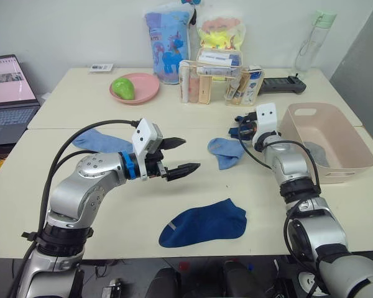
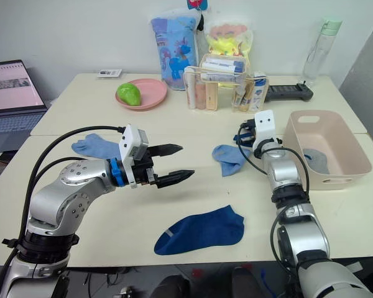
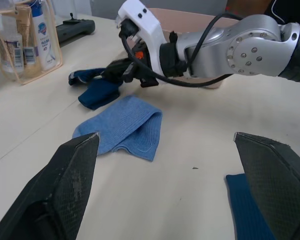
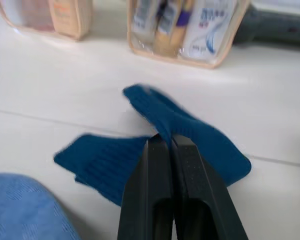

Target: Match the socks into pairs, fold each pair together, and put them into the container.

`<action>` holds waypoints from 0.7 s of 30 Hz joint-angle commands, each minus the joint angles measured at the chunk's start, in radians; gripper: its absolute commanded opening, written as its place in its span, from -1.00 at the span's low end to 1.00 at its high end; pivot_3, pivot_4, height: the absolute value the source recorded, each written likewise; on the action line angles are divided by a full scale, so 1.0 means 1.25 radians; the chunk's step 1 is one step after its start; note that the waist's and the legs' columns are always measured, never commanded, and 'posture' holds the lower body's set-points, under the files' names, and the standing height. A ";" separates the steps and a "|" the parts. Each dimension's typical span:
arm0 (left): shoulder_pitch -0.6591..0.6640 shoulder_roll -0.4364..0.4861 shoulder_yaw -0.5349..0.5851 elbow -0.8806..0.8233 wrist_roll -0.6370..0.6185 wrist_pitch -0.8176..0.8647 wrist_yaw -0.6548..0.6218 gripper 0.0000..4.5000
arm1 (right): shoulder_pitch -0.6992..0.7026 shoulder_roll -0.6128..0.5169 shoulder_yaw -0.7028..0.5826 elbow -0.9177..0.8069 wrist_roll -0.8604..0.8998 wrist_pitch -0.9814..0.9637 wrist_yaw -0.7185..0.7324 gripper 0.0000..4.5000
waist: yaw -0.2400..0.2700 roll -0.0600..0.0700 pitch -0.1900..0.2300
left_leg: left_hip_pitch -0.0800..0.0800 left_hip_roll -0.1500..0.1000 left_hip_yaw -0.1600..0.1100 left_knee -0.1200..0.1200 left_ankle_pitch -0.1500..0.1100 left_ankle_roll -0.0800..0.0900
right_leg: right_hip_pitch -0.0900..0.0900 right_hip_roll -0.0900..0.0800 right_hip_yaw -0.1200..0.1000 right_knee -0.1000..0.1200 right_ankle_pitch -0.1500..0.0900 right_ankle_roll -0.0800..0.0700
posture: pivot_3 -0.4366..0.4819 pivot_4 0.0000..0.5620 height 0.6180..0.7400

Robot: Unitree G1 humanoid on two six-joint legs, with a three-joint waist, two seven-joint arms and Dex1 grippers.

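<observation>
My right gripper [image 1: 239, 132] is shut on a crumpled navy sock [image 4: 200, 135] that lies on the table just left of the container [image 1: 345, 174]. The pale pink tub holds a grey sock [image 1: 317, 153]. A light blue sock [image 1: 227, 151] lies folded over, close in front of the right gripper. My left gripper [image 1: 190, 154] hovers open above the table's middle, pointing toward that sock, with nothing between its fingers. A second navy sock [image 1: 205, 224] lies flat near the front edge. Another light blue sock [image 1: 98, 141] lies behind my left arm.
At the back stand a pink plate [image 1: 143, 94] with a green fruit [image 1: 124, 88], a clear organiser of toiletries [image 1: 217, 84], patterned bags [image 1: 168, 46], a black device [image 1: 283, 84] and a water bottle [image 1: 314, 40]. A laptop [image 1: 9, 99] sits far left.
</observation>
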 commanded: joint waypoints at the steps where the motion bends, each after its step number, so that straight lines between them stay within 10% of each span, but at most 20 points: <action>1: -0.007 0.005 0.024 0.010 0.005 -0.016 0.007 1.00 | 0.025 -0.030 0.018 -0.140 -0.006 -0.010 0.060 -0.98 | 0.000 0.000 0.000 | 0.000 0.000 0.000 0.000 0.000 0.000 | 0.000 0.000 0.000 0.000 0.000 0.000 | -0.05 -0.47 0.39; 13: 0.109 0.100 0.072 0.030 0.031 -0.057 -0.041 1.00 | 0.193 -0.269 0.120 -0.684 0.072 -0.010 0.448 -0.98 | 0.003 0.000 0.000 | -0.002 0.000 -0.001 -0.001 -0.002 0.003 | -0.002 0.000 0.000 -0.001 0.000 0.000 | -0.05 -0.47 0.39; 21: 0.179 0.135 0.070 0.045 0.074 -0.109 -0.065 1.00 | 0.270 -0.220 0.360 -0.673 -0.105 -0.144 0.456 -0.98 | 0.006 0.000 0.000 | -0.002 0.000 -0.002 0.000 -0.002 0.003 | -0.001 0.000 0.000 -0.001 0.000 0.000 | -0.05 -0.47 0.39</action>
